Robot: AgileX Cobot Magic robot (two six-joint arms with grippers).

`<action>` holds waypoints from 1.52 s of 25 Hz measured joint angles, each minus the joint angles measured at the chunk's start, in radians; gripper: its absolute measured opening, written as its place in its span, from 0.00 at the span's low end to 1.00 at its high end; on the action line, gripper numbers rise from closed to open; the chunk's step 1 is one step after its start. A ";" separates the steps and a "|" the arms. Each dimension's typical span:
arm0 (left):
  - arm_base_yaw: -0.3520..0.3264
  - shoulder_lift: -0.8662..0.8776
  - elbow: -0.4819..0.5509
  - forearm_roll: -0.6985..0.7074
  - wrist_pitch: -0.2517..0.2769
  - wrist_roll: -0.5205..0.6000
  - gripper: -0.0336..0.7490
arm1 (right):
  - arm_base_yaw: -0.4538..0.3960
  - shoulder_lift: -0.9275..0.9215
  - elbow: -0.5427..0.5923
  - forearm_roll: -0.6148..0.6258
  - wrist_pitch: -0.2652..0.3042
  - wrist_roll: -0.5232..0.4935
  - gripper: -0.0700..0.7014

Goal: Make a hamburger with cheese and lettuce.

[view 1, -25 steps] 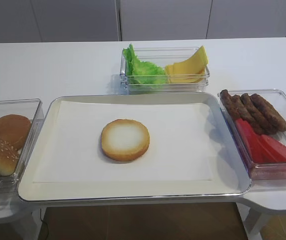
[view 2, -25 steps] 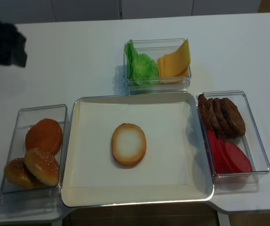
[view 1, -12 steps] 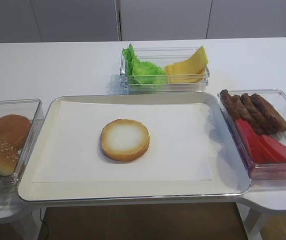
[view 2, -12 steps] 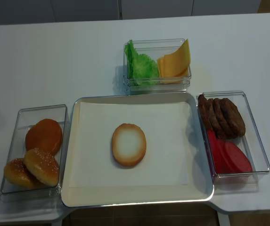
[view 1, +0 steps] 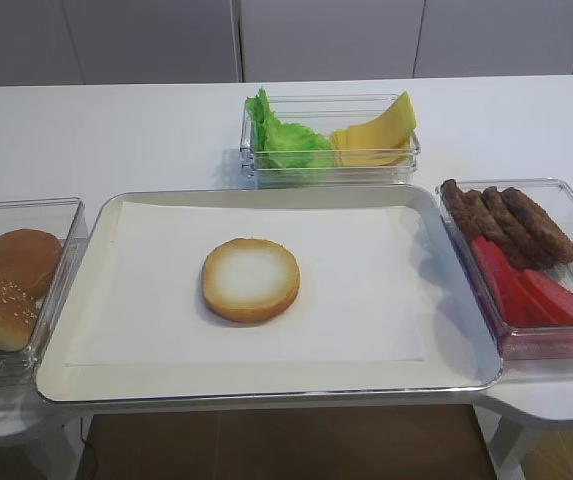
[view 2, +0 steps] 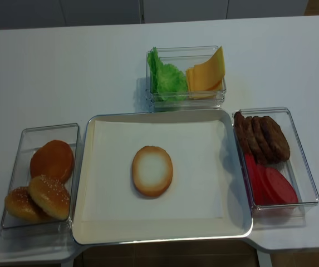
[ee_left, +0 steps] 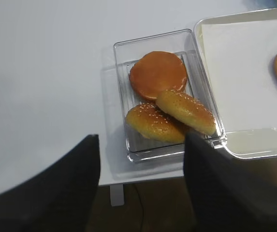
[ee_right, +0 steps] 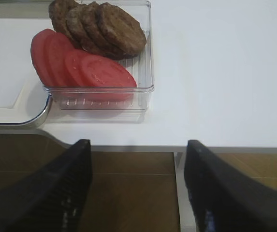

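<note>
White surface (view 2: pixel 81 72) spreads wide, with the metal tray (view 2: pixel 234 222) at centre. On the tray's paper sits the hamburger (view 2: pixel 152 170), a lone bun half with its cut face up. Behind the tray, a clear box holds the lettuce (view 2: pixel 166 77) left and the cheese (view 2: pixel 206 72) right. Left claw (ee_left: pixel 140 186) hangs spread apart clear of the bun box; right claw (ee_right: pixel 136 186) gapes too, both carrying nothing.

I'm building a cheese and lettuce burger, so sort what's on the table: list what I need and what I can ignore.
Needed:
- bun half on the tray
- lettuce in the back box
- cheese beside it
- sesame buns in the left box, likely for the top

Ignore:
- patties, unless you want meat
- tomato slices
</note>
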 joint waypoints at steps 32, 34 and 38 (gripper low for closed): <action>0.000 -0.538 0.429 0.001 -0.025 -0.055 0.56 | 0.000 0.000 0.000 0.000 0.000 0.000 0.71; 0.000 -0.538 0.453 0.001 -0.034 -0.066 0.56 | 0.000 0.000 0.000 0.000 0.000 0.000 0.71; 0.000 -0.538 0.465 0.001 -0.053 -0.073 0.56 | 0.000 0.000 0.000 0.000 0.000 0.000 0.71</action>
